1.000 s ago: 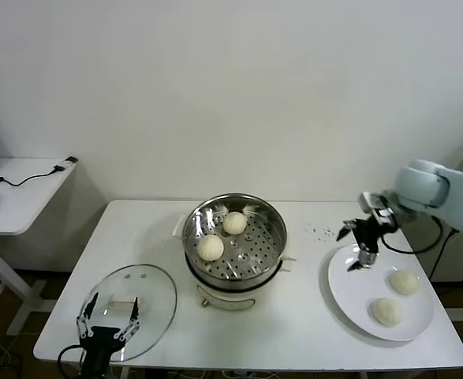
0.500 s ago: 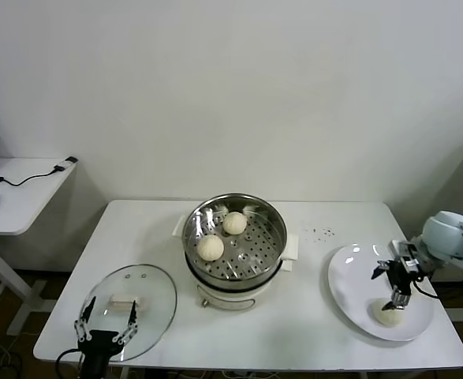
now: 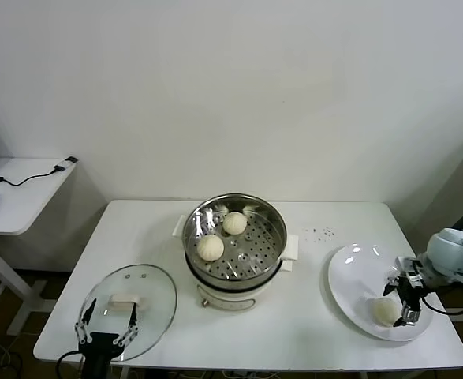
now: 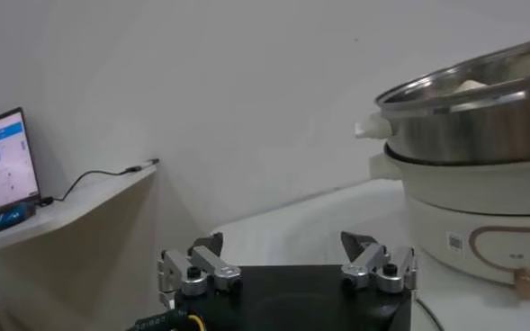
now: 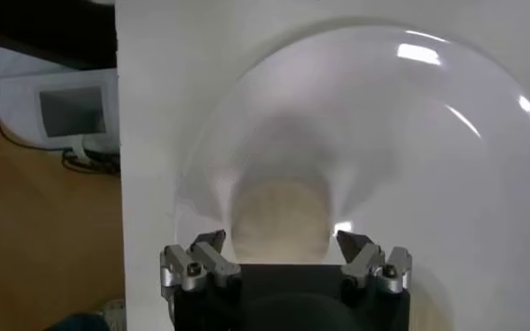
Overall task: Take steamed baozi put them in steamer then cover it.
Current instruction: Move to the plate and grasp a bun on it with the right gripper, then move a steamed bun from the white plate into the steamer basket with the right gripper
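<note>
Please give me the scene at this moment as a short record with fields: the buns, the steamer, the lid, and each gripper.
buns in steamer: two steamed baozi on the perforated tray
buns on plate: two, on the white plate
steamer: uncovered, mid-table
cover: flat on the table, beside the steamer on the robot's left
right gripper: open, low over the plate, fingers either side of one bun
left gripper: open, at the near edge of the cover
step left: covering not yet done
</note>
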